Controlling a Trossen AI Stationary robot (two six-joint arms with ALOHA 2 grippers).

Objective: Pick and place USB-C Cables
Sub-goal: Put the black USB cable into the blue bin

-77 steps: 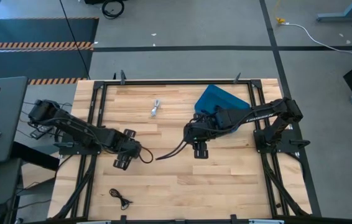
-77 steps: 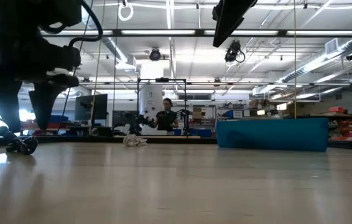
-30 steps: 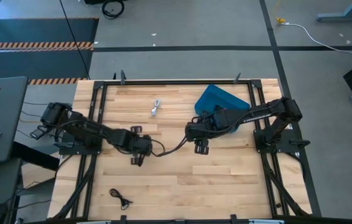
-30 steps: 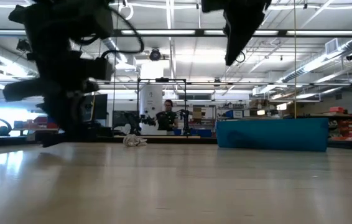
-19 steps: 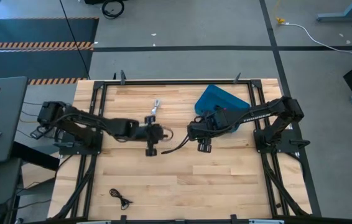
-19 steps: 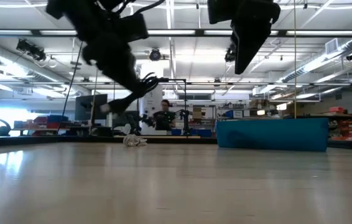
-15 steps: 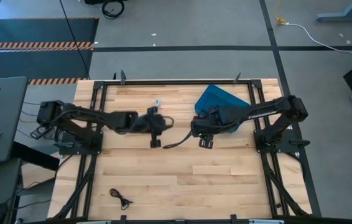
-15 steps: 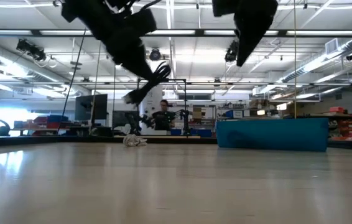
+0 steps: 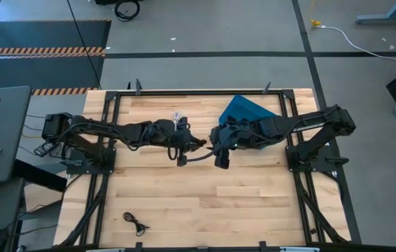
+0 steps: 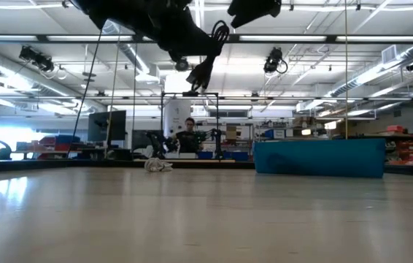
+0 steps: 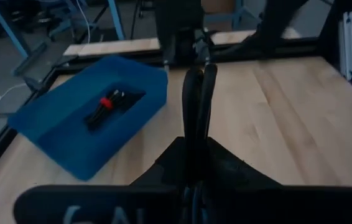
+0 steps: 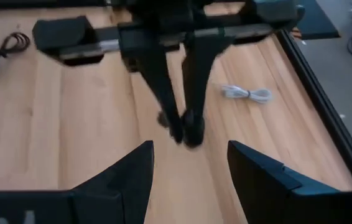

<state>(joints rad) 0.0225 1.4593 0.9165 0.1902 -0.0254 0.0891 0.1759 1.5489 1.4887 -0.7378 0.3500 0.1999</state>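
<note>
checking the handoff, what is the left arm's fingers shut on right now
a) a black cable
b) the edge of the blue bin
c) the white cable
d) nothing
a) the left gripper has its fingers pinched on a black cable that trails from it toward the open right gripper; the white cable lies loose on the table, and the blue bin sits apart.

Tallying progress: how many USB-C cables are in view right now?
4. A held cable hangs from the left gripper; a white cable lies at the table's far side; a black cable near the front-left edge; a red-tied cable in the blue bin, which may hide more.
</note>
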